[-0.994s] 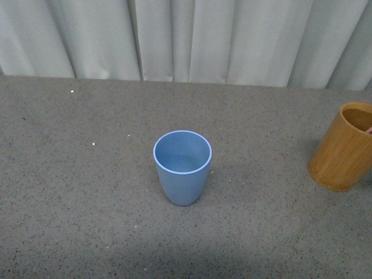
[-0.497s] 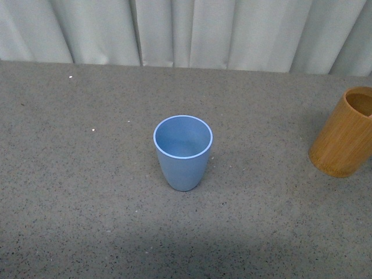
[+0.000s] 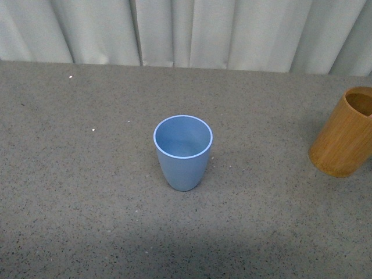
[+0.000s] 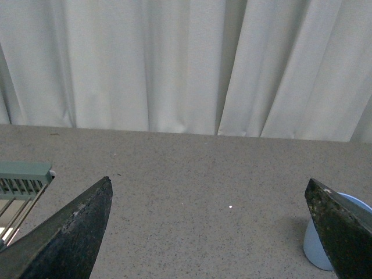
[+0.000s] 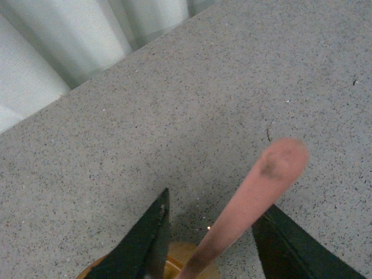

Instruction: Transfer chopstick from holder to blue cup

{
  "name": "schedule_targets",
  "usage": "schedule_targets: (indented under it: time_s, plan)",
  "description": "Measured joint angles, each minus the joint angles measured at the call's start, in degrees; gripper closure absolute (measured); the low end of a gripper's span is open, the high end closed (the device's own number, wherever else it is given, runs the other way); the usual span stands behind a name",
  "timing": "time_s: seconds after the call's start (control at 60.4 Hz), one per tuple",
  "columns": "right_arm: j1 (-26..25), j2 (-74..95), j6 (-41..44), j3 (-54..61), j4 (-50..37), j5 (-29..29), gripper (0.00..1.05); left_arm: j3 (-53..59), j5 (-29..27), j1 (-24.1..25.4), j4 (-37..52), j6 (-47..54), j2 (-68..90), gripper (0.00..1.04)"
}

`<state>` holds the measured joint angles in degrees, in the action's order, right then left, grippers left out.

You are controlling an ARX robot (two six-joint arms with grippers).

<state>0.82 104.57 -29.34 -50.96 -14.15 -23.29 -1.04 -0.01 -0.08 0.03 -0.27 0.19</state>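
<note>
The blue cup (image 3: 183, 151) stands upright and empty in the middle of the grey table. Its edge also shows in the left wrist view (image 4: 317, 250), beside one finger. The orange-brown holder (image 3: 344, 138) stands at the table's right edge, partly cut off. In the right wrist view a salmon-pink chopstick (image 5: 250, 203) rises out of the holder (image 5: 174, 261) and passes between the spread fingers of my right gripper (image 5: 212, 235), untouched by them. My left gripper (image 4: 209, 232) is open and empty above the table, left of the blue cup. Neither gripper shows in the front view.
A white curtain (image 3: 186, 32) hangs behind the table's far edge. A pale green rack (image 4: 20, 186) sits at the table's side in the left wrist view. The grey speckled tabletop (image 3: 87, 192) spreads around the cup.
The front view tilted a little: cup and holder sit slightly higher in frame than one second ago, and the pink tip at the holder's rim has left the frame. Since half a second ago, nothing has moved in the front view.
</note>
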Motion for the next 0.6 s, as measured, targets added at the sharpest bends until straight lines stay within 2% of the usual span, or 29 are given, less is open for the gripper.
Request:
schedule_targets:
  time_s: [0.033,0.116,0.182,0.596]
  plan:
    - [0.07,0.0,-0.04,0.0,0.0,0.15,0.74,0.0,0.0,0.0,0.0,0.0,0.0,0.07]
    - [0.22,-0.46,-0.13,0.13,-0.15,1.05,0.94,0.0,0.0,0.0,0.0,0.0,0.0,0.07]
    - [0.2,-1.16,-0.24,0.22,-0.48,1.44,1.01,0.0,0.0,0.0,0.0,0.0,0.0,0.07]
    - [-1.29,-6.14,-0.44,1.53,-2.86,3.34,1.01,0.0,0.0,0.0,0.0,0.0,0.0,0.07]
